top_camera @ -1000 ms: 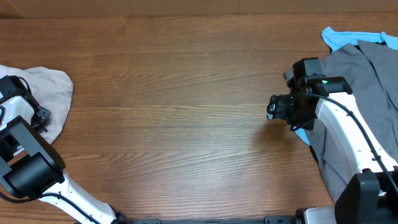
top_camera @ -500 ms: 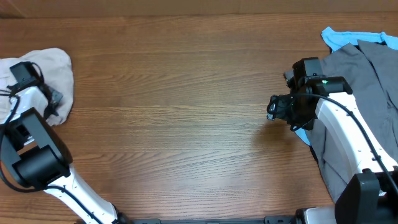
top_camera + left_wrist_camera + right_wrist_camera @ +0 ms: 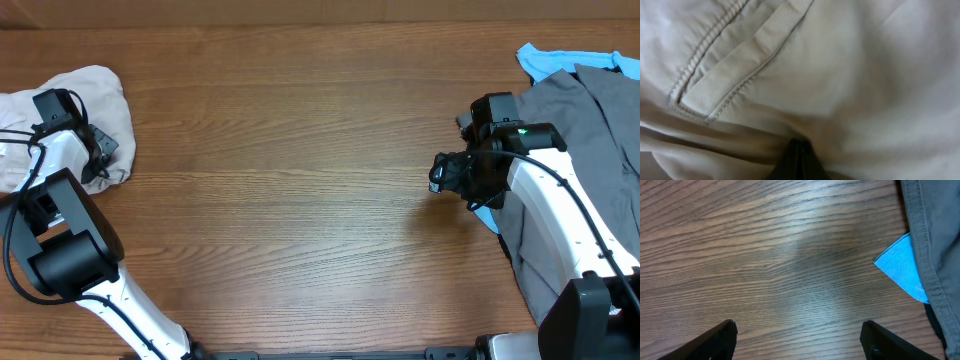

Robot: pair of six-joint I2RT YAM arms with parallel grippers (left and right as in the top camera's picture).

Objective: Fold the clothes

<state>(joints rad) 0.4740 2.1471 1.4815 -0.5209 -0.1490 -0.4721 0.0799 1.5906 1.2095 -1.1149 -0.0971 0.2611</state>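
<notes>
The pale beige shorts (image 3: 85, 95) lie bunched at the far left of the table. My left gripper (image 3: 100, 160) sits at their near right edge, shut on a fold of the cloth. In the left wrist view the beige fabric (image 3: 850, 75) fills the frame, with a stitched pocket welt (image 3: 740, 70) at the upper left, and the dark fingertips (image 3: 799, 162) are pinched together in it. My right gripper (image 3: 440, 175) hovers open over bare wood at the right, its two fingers (image 3: 797, 340) wide apart and empty.
A pile of grey garments (image 3: 590, 130) lies at the right edge, with light blue cloth (image 3: 550, 60) under it. A blue corner (image 3: 905, 267) and grey hem (image 3: 935, 240) show in the right wrist view. Brown wood table (image 3: 300, 180) spans the middle.
My left gripper has moved right and away with the shorts, dragging them along. The right arm has not moved.
</notes>
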